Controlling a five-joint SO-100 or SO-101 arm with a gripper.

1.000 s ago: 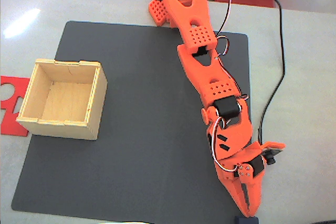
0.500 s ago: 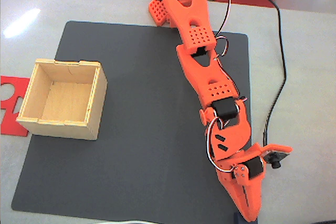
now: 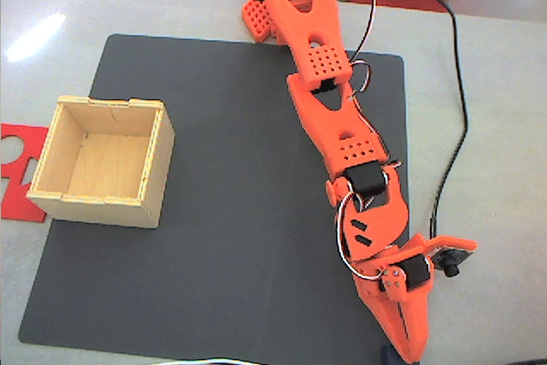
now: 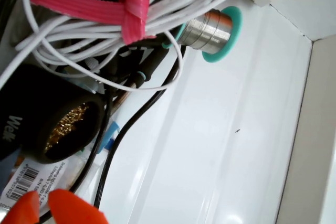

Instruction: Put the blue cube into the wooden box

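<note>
Plywood first: the wooden box point(image 3: 102, 160) sits open and empty near the left edge of the counter point(image 3: 496, 126), on the left part of the dark mat point(image 3: 214, 237), unmoved over the last second, with a red cut-out sheet point(image 3: 17, 168) poking out beside it. Well apart to the right, the orange arm point(image 3: 329, 108) stretches down to the counter's near edge. A second ago its fingers point(image 3: 408, 350) were already shut by the blue cube point(image 3: 390, 356) there; since then they have stayed together in a narrow wedge, and little has shifted in the last half second. Now just a dark sliver of the cube shows beside the tips at the bottom border of the fixed view. My reading is that the cube is not yet grasped, as the fingers are shut with nothing between them. The wrist view shows a white cable bundle point(image 4: 105, 40) and a solder spool point(image 4: 212, 27). Grasping, lifting and carrying left to the box remain.
</note>
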